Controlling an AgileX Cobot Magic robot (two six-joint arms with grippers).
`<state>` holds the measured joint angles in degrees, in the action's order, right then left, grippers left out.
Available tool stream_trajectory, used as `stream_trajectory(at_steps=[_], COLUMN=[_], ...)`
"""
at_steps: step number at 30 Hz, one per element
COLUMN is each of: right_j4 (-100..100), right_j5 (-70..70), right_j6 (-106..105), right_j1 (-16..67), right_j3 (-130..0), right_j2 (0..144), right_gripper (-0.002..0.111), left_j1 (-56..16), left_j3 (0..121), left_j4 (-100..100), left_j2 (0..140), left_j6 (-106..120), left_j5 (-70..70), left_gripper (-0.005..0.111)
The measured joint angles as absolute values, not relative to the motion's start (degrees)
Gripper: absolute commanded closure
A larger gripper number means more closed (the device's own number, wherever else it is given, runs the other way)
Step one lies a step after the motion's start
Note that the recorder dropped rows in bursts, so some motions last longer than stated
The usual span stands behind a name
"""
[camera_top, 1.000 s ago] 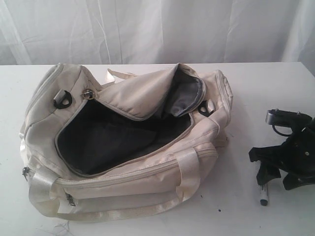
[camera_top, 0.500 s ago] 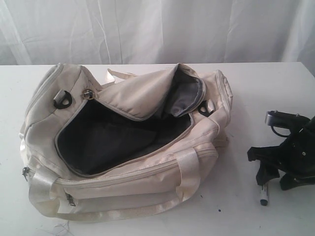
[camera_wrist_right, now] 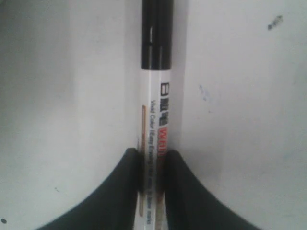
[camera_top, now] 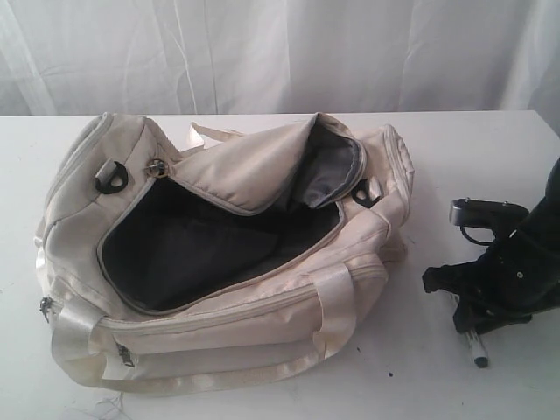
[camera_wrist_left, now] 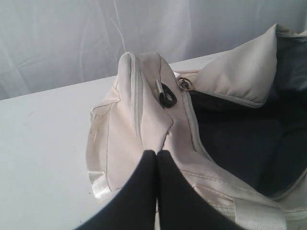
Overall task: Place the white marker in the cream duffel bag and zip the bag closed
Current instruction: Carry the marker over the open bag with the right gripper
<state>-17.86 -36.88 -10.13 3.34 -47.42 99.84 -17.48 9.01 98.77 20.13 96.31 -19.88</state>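
Note:
The cream duffel bag (camera_top: 254,319) lies on the white table with its main zipper open and its dark inside showing. The white marker (camera_top: 478,352) lies on the table to the right of the bag, black cap toward the back edge. My right gripper (camera_top: 468,322) is down over it. In the right wrist view the right gripper (camera_wrist_right: 152,155) has both fingers pressed against the white marker's (camera_wrist_right: 156,96) printed barrel. My left gripper (camera_wrist_left: 156,154) is shut with nothing in it, hovering near one end of the duffel bag (camera_wrist_left: 144,110). The left arm is out of the exterior view.
A white curtain (camera_top: 280,52) hangs behind the table. The bag's webbing handles (camera_top: 337,302) drape over its front side. A black strap ring (camera_top: 112,178) sits on the bag's left end. Bare table (camera_top: 490,157) lies right of the bag.
My right gripper has closed from half open onto the marker's barrel. The right arm has shifted a little to the left, and the marker now lies slightly more slanted.

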Motion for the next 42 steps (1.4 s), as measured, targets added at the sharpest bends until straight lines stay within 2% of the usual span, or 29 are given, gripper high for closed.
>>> stream_trajectory(at_steps=[6, 13, 18, 28, 42], right_j4=[-17.7, -30.5, -39.1, -40.7, -41.1], right_j5=[-47.8, -60.2, -54.6, -41.8, -36.0], right_j6=[-11.6, -28.4, -35.2, -50.8, -64.9], right_j1=[3.6, 7.5, 12.3, 20.8, 27.8], right_j3=[-56.2, -61.4, -66.9, -78.8, -80.4], right_j2=[92.1, 84.1, 86.4, 105.9, 115.6], right_gripper=[0.108, 0.108, 0.108, 0.108, 0.108], left_j1=[-17.5, -17.5, -17.5, -17.5, -17.5], left_j3=[9.0, 9.0, 9.0, 9.0, 9.0], left_j4=[98.8, 98.8, 98.8, 98.8, 98.8], left_j2=[20.1, 20.1, 20.1, 20.1, 20.1], left_j6=[96.3, 96.2, 96.2, 96.2, 96.2], left_j5=[-19.9, -19.9, -19.9, -19.9, -19.9], left_gripper=[0.107, 0.107, 0.107, 0.107, 0.107])
